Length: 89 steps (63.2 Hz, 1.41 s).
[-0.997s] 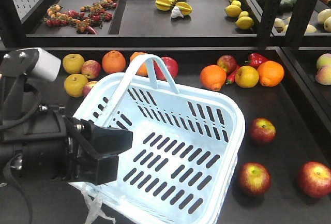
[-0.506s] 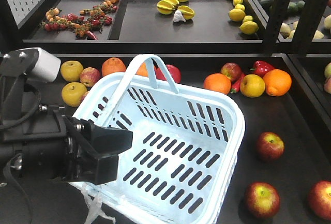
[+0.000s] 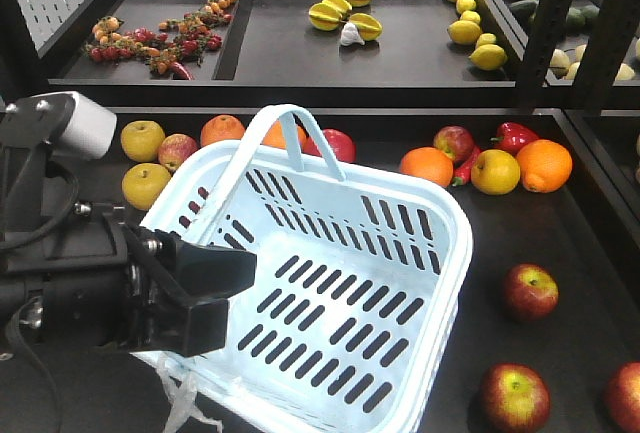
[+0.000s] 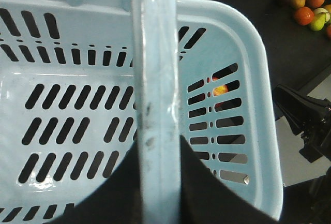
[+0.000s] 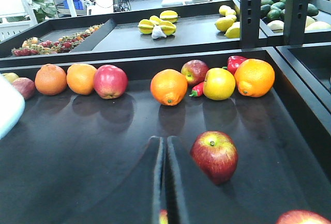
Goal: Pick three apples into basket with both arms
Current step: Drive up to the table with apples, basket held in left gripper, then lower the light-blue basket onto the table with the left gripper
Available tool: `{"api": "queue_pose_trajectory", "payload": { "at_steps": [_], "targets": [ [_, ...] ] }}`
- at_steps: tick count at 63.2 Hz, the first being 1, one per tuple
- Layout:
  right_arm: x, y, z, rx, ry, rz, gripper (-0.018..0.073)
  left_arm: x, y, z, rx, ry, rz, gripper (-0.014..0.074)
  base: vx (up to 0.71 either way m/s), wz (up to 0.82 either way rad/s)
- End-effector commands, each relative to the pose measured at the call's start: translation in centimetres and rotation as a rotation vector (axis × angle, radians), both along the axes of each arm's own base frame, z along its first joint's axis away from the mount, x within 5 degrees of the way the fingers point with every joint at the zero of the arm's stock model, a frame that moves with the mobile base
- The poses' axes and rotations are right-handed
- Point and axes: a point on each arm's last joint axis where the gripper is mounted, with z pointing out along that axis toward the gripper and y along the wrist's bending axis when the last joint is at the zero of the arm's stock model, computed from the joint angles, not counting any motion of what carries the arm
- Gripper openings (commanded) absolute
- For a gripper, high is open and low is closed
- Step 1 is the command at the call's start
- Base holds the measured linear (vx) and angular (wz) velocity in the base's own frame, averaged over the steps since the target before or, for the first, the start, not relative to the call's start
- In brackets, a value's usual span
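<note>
Your left gripper (image 4: 158, 151) clamps the basket (image 3: 420, 193) by a handle bar, your right gripper (image 5: 164, 146) is pinched nearly closed holding nothing, and three apples (image 3: 530, 291) lie near the shelf's (image 3: 560, 233) front right corner.

Lower black tray (image 3: 575, 243): three red apples (image 3: 530, 291) sit loose at front right, well apart from each other. Back row along the rear wall, from the left: yellow apples (image 3: 142, 139), a small reddish apple (image 3: 178, 151), oranges (image 3: 221, 130), a big red apple (image 3: 338, 143). Right-hand cluster is bunched close: orange, red apple, red pepper (image 3: 513, 136), yellow apple, orange. Upper shelf (image 3: 290, 58): starfruit (image 3: 345, 11), lemons (image 3: 470, 28), strings of small red and orange fruit (image 3: 150, 38).
</note>
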Motion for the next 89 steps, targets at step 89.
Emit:
{"api": "queue_pose_trajectory", "payload": {
  "at_steps": [89],
  "targets": [
    [0.05, -0.04, 0.25, -0.008, -0.073, -0.005, -0.0004, 0.20, -0.19, 2.13, 0.087, -0.360, -0.152, -0.0007, 0.00, 0.00]
  ]
}}
